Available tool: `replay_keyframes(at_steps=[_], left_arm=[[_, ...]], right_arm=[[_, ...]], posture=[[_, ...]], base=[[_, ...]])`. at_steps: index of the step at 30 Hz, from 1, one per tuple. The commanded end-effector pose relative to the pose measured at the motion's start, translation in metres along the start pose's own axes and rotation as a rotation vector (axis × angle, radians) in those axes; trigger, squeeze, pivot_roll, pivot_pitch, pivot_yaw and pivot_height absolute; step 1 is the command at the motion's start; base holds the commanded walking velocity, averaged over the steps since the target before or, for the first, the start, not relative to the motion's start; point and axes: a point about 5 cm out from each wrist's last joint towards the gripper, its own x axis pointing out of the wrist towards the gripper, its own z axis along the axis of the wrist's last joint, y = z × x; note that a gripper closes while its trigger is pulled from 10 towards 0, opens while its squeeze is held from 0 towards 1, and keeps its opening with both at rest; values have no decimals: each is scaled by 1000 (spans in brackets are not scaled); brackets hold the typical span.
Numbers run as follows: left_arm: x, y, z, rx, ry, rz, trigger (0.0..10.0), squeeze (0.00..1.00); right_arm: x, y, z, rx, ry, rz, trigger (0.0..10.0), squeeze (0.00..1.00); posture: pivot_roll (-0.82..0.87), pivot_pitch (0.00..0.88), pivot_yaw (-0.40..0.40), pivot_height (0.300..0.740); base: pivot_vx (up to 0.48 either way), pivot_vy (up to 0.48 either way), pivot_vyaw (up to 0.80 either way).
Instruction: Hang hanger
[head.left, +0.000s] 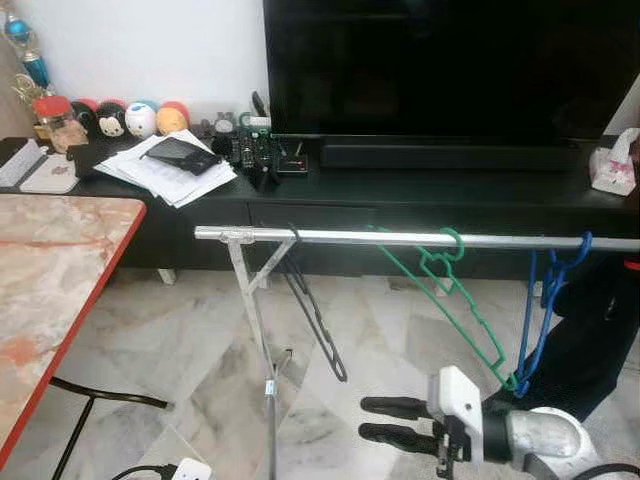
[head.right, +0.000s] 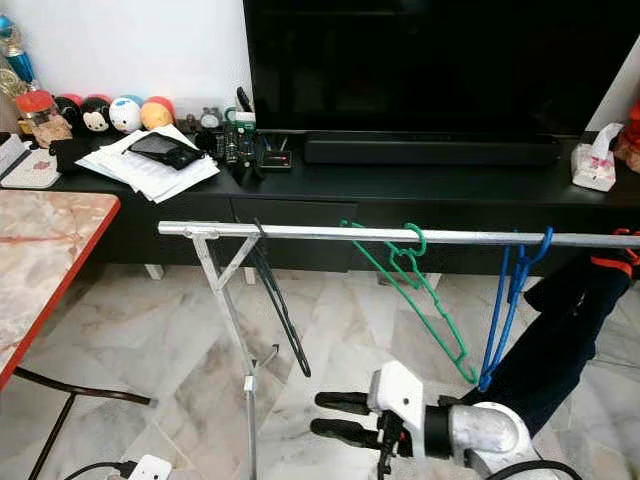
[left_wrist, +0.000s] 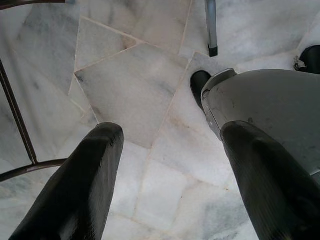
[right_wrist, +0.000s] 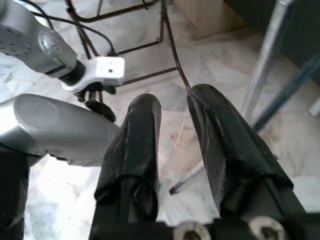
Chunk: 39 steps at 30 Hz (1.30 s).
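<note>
A steel rail (head.left: 420, 238) stands before a black TV bench (head.left: 420, 190) on marble floor (head.left: 190, 350). Four hangers hang on the rail: black (head.left: 315, 310), green (head.left: 450, 300), blue (head.left: 545, 300), red. Below the green hanger, the right gripper (head.left: 385, 420) holds nothing, jaws slightly spread. The left gripper (left_wrist: 170, 150) points floorward, jaws wide apart.

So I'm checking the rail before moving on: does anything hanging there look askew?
Yes. The green hanger hangs tilted on the rail, its body slanting down toward the blue hanger. The black hanger also hangs slanted.
</note>
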Motion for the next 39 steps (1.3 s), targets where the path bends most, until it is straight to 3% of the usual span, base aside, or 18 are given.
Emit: replay_keyframes(at_steps=[1,9,16,17,18,19,20,21,39], left_arm=[[1,-13,2,20,-5,-60,10000,0],[1,-14,2,23,-7,-60,10000,0],[1,-13,2,26,-6,-59,10000,0],[1,-13,2,27,-5,-59,10000,0],[1,-13,2,27,-5,-59,10000,0],[1,-13,2,28,-5,-59,10000,0],[1,-13,2,28,-4,-59,10000,0],[1,-13,2,29,-4,-59,10000,0],[1,-12,1,36,-2,-60,10000,0]], right_arm=[[7,2,4,-20,-5,42,10000,0],[28,3,12,-18,-49,100,10000,0],[30,4,10,-7,-51,108,10000,0],[30,4,9,-4,-49,110,10000,110],[30,4,9,-4,-49,110,10000,110],[30,4,9,1,-48,111,10000,341],[30,4,8,5,-47,112,10000,886],[31,4,7,8,-46,112,10000,1000],[31,6,3,28,-36,125,10000,1000]], posture=[[-94,0,-21,740],[-83,1,-20,740],[-83,3,-18,740],[-85,4,-16,740],[-85,4,-16,740],[-85,4,-16,740],[-84,4,-15,740],[-83,5,-15,740],[-82,7,-9,740]], base=[[0,0,0],[0,0,0],[0,0,0],[0,0,0],[0,0,0],[0,0,0],[0,0,0],[0,0,0],[0,0,0]])
